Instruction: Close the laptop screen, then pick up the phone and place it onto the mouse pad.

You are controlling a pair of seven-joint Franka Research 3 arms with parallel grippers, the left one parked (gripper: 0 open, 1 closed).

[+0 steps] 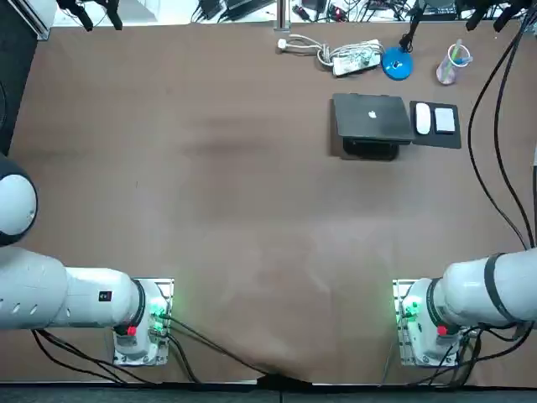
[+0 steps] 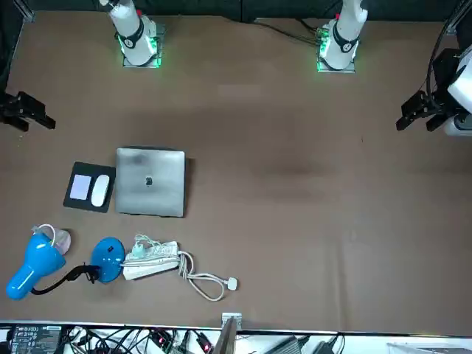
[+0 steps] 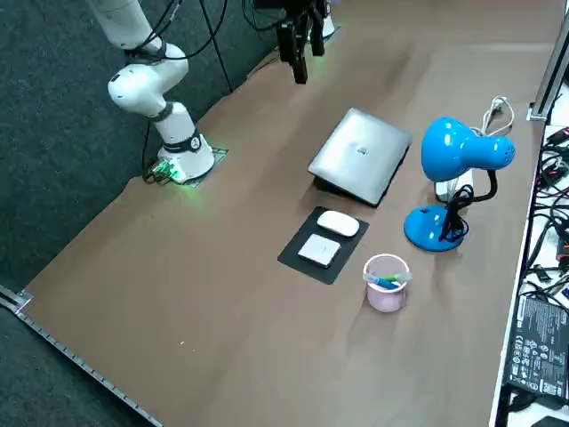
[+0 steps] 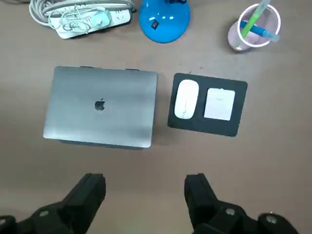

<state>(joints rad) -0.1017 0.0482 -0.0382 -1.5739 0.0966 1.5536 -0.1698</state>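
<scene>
1. End effector [image 4: 145, 195], right arm. Two dark fingers are spread wide with nothing between them, raised over the surface [image 1: 210, 210] and well apart from every object. In the front view it sits at the far left edge, partly cut off. In the right side view it hangs at top centre, its upper part out of frame.

2. Laptop [image 1: 372, 117]. Upper right of the top view. The silver lid is down with the logo facing up. A dark band shows under the edge nearer the arms; whether it is a gap, a stand or shadow cannot be told.

3. Mouse pad [image 1: 436, 141]. Dark rectangle just beside the laptop, toward the right edge of the top view.

4. Phone [image 1: 445, 121]. Pale flat slab lying on the mouse pad, on the half farther from the laptop. Whether the screen or the back faces up cannot be made out.

5. Mouse [image 1: 423, 118]. White, on the pad's half nearer the laptop, close beside the phone but apart from it.

6. Desk lamp [image 3: 462, 156]. Blue, at the lower left of the front view. In the wrist view only its round base shows; the head is cut off.

7. Cup [image 3: 386, 283]. Pink and translucent, holding pens [image 4: 258, 24]. In the front view it is mostly hidden behind the lamp head.

8. Power strip [image 1: 357, 57]. White, with its cord [image 1: 306, 44] bundled on it and trailing toward the top centre of the top view. The sockets are too small to make out.
</scene>
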